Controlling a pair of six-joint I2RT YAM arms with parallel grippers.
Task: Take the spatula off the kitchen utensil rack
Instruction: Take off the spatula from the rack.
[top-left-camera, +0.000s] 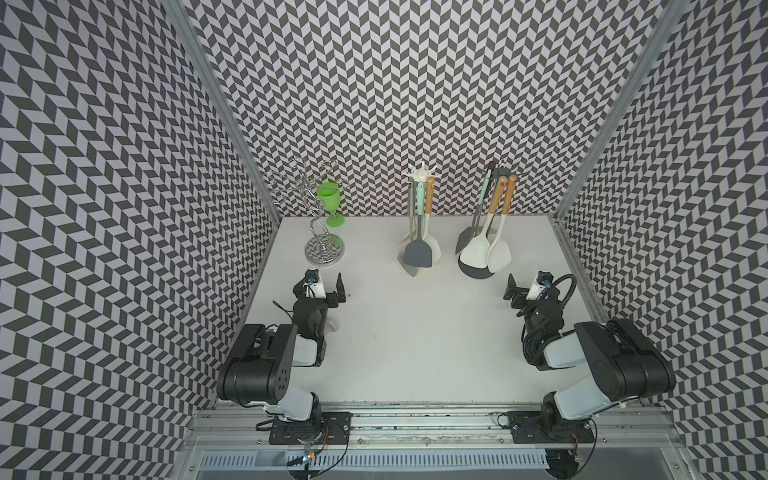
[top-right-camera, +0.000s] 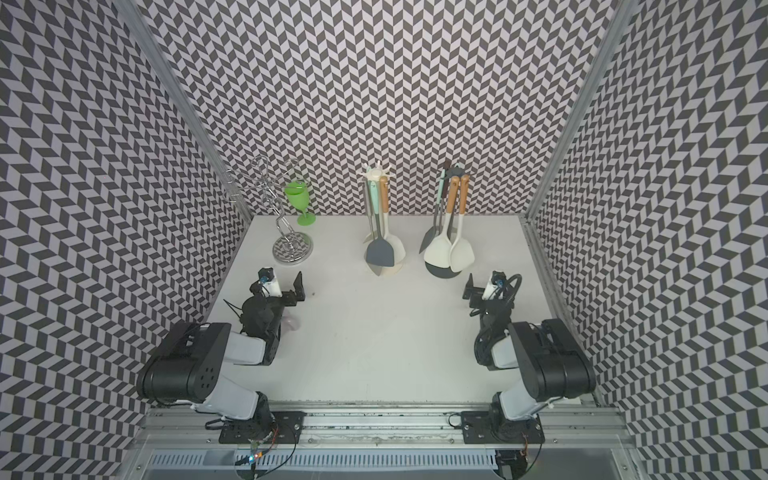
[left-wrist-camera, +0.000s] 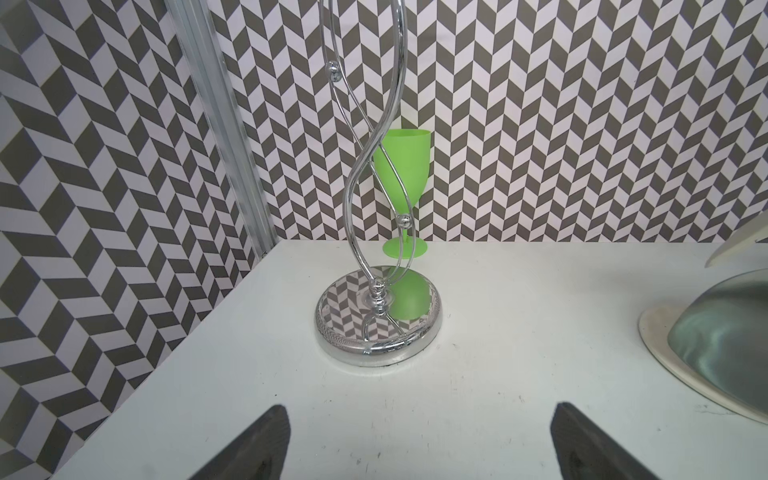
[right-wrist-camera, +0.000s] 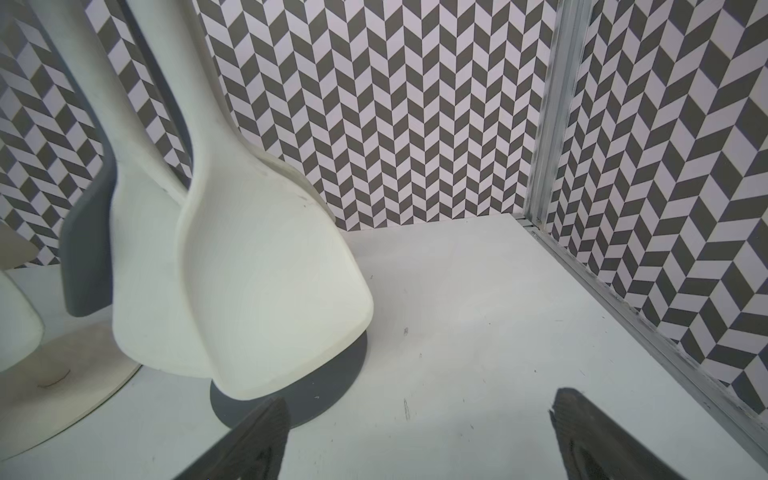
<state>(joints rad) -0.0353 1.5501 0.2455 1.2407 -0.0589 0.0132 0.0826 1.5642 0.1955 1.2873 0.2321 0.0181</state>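
Spatula hanging on rack, just beside spread right fingers.

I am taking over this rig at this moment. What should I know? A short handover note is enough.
Hands: the left hand is open and empty, facing the chrome wire stand. The right hand is open and empty, facing the dark grey utensil rack with white spatulas.
The cream utensil rack stands mid-back and holds a grey spatula.
Done: nothing; every utensil hangs on its rack.
Left: grasp a spatula and lift it off its hook.
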